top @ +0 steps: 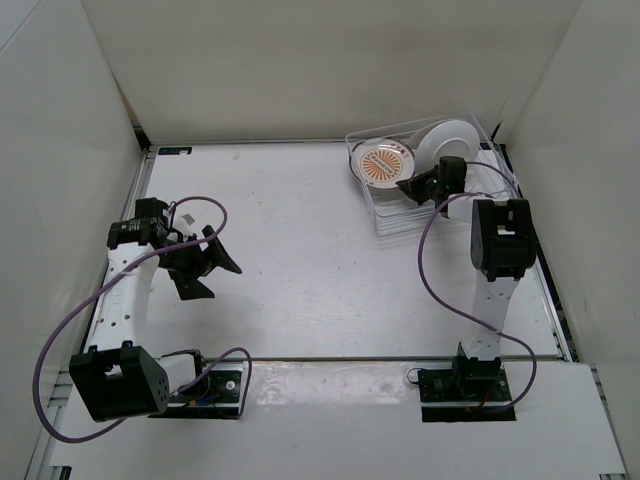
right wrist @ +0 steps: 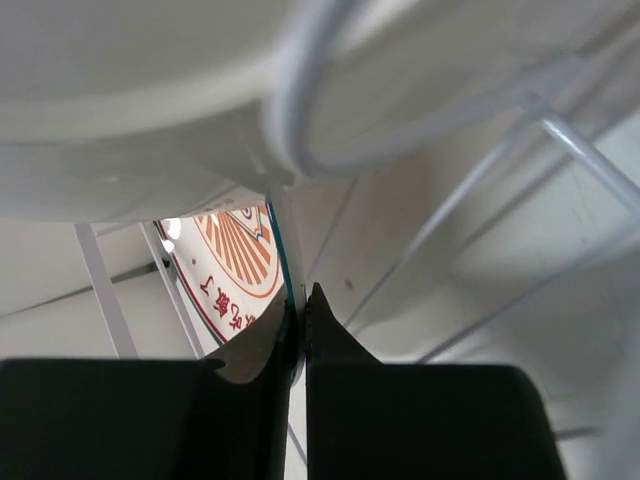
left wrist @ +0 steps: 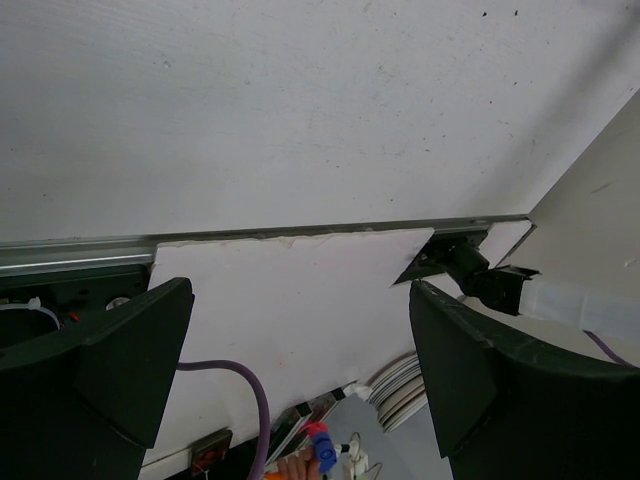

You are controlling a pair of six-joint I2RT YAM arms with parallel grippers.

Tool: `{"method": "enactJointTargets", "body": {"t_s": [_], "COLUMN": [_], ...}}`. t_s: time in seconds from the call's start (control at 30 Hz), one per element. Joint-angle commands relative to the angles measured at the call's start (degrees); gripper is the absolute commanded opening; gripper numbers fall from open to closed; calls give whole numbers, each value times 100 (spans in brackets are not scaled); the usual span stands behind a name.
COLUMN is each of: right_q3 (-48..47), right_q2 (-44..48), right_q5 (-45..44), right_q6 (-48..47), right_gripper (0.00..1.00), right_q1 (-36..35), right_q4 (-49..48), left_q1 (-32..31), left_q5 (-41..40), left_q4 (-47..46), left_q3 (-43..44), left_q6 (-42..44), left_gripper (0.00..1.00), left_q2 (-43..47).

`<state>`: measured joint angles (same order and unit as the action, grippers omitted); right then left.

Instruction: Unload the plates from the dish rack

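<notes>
right pincer (right wrist: 300, 298) clamped on the orange plate (right wrist: 225, 260) rim, inside the dish rack (top: 395, 222) | white plate (top: 450, 138) also in the rack | left pincer (top: 205, 262) wide open, well away from the rack | step: first plate grabbed | next: prob lift it clear of the rack, onto the bench (top: 300, 230)

Glossy plates (top: 385, 163), thin white-wire dish rack (top: 381, 216)

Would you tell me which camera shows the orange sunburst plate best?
Top external: the sunburst plate shows nearly its whole face in the dish rack. The right wrist catches only a sliver beside the right gripper; the left wrist shows none of it.
</notes>
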<state>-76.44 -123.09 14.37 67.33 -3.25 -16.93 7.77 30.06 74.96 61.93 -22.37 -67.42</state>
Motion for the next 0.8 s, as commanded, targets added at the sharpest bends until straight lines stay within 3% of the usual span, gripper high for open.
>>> {"method": "enactJointTargets", "body": {"t_s": [0.0,0.13,0.23,0.3,0.63,0.77], "right_q3": [805,930,571,264,-211,-933], "right_q2": [108,1039,1147,1068,1138,989], "right_q5": [32,-312,11,484,1163,1665], "right_q6": [-35,-88,192,552,2317,1996], "right_gripper": [0,0,0,0,0,0], "right_q1": [-80,-80,-10,25,149,245], "right_q4": [937,1270,1684,1658,1622,2919], "left_q1": [5,23,5,23,14,14], "left_q5": [158,140,166,201,237,245], "left_q4": [-78,-104,-148,-209,-280,-306], "left_q3": [91,108,73,56,12,-6], "left_q6": [31,40,22,40,57,57], "left_gripper": [100,100,100,100,100,100], "left_q2": [88,124,141,150,238,247]}}
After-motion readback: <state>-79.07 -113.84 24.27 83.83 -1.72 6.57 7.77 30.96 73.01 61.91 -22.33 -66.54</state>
